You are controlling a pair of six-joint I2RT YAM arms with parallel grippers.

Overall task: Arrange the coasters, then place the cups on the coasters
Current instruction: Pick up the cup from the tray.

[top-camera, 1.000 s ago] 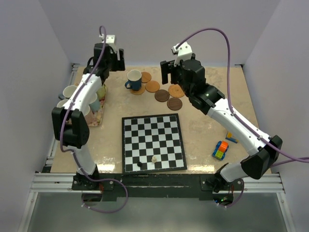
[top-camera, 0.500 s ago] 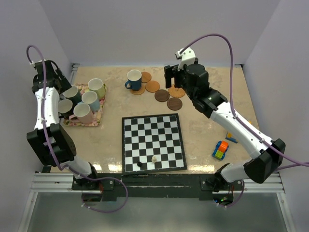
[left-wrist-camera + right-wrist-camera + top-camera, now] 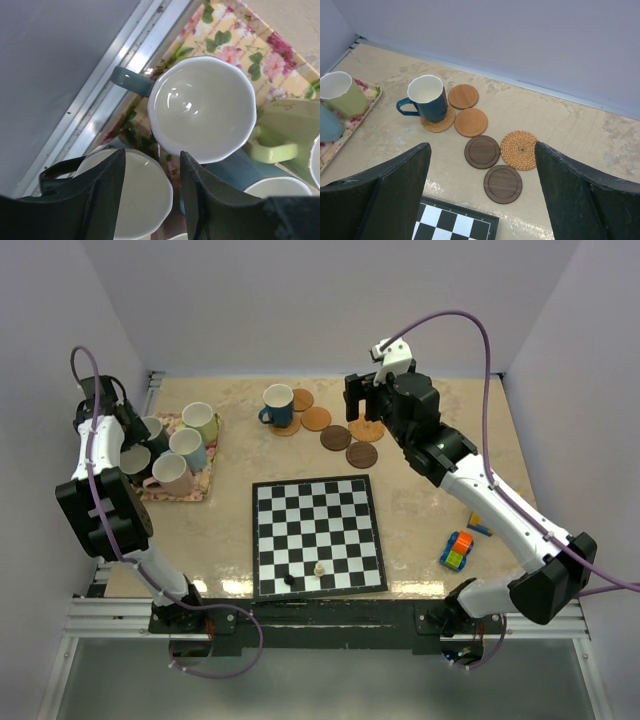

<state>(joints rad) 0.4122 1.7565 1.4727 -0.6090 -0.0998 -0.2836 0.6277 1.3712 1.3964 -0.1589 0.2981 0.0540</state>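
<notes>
Step in hand: fetching the second cup, as I judge it. The left hand [image 3: 151, 152] is over the cups crowded on the floral mat [image 3: 235, 30] at the far left of the desk [image 3: 420, 510].
Left hand: fingers partly apart, tips hanging where the teal cup [image 3: 202, 110] and the black cup [image 3: 135, 195] meet. Nothing is pinched that I can see (whether a pad touches a rim, I cannot tell).
Right hand [image 3: 481, 149]: spread wide and empty, hovering above the coasters at the far middle of the desk.
Coasters: six in a loose cluster. There are two tan coasters [image 3: 463, 96], two dark brown coasters [image 3: 482, 151], one bare woven coaster [image 3: 520, 150] and one woven coaster under a cup [image 3: 439, 125]. Several lie just beside one another.
Cup done: the dark blue cup [image 3: 427, 97] stands upright on that woven coaster.
Cups waiting: teal, black, pale green cup [image 3: 199, 421], light blue cup [image 3: 187, 446] and pink cup [image 3: 170, 472], all upright on the mat.
Progress: one of six placed, with five coasters bare.
Next move: the left hand needs one finger inside the teal cup's rim and the other outside. It then closes on the wall, lifts straight up and carries the cup across to a bare coaster.
Risk: the cups stand tight together, so a slanted lift could drag or tip a neighbour (the green handle sits right beside the teal cup).
Elsewhere: the chessboard [image 3: 318, 535] and a toy car [image 3: 456, 551] lie well apart from both hands.
</notes>
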